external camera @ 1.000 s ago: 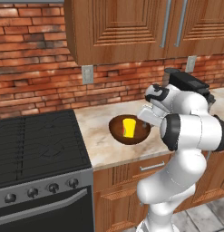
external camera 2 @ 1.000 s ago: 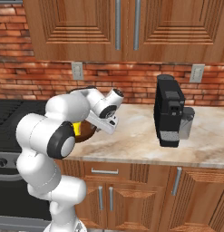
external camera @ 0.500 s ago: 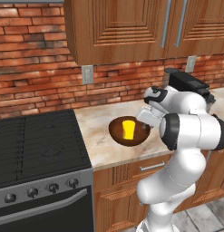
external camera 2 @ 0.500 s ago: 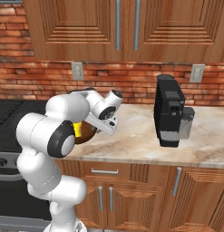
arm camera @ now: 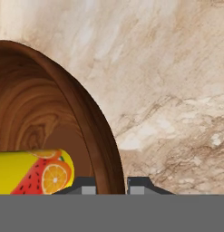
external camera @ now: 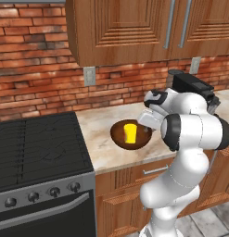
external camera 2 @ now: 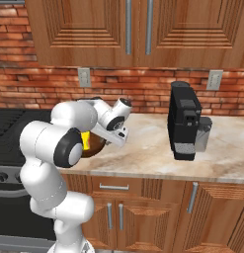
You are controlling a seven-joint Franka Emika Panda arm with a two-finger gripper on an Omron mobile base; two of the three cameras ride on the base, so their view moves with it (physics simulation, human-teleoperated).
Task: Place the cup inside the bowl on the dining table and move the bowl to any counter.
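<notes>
Bowl (external camera: 130, 134): on counter (external camera: 109, 152), just right of stove (external camera: 37, 148); task's drop-off spot, prob. final placement.
Contents: cup (external camera: 130, 133) upright inside bowl.
Gripper (arm camera: 105, 185): fingers straddle bowl's right rim, one in, one out; pinching or let go — can't tell.
Far right: coffee machine (external camera 2: 184, 121).

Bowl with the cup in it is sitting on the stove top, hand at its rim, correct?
Not the stove top. The bowl, with the cup in it, sits on the counter right of the stove, as the left base view shows. The hand is at its rim.
</notes>
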